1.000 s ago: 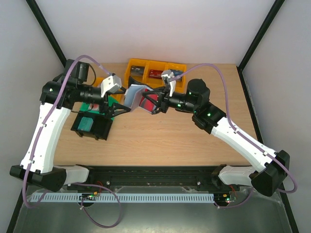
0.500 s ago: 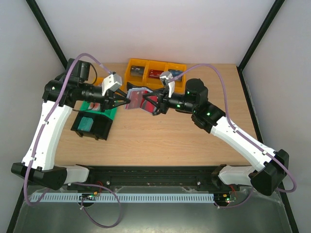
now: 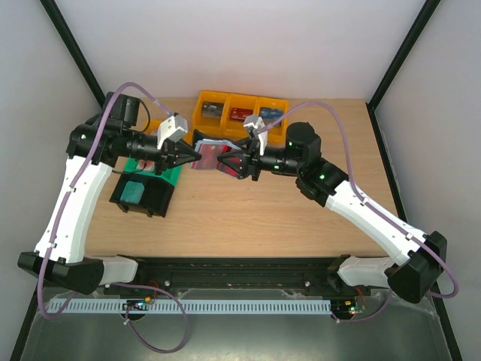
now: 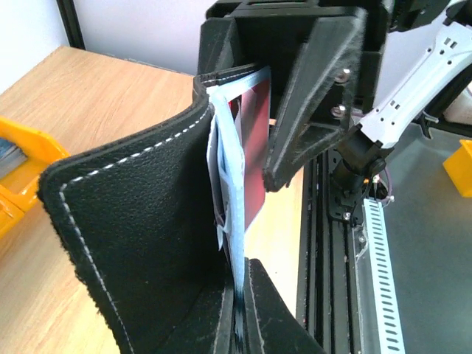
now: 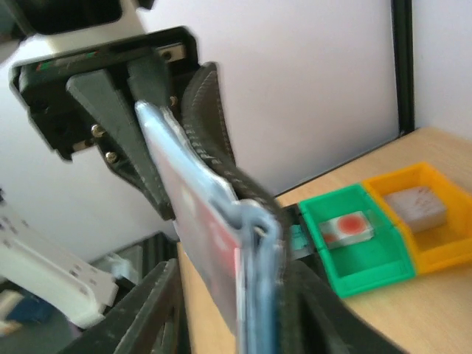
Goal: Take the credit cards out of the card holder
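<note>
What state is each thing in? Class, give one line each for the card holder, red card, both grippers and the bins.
card holder: open, held in the air.
red card: tucked in its pocket.
left gripper: shut on the card holder.
right gripper: jaws parted around the holder's edge.
large yellow bin: items inside.
green bin: red-and-white item inside.
black bin: teal item inside.

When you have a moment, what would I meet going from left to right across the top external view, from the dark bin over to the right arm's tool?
black bin → left tool → card holder → right tool
</note>
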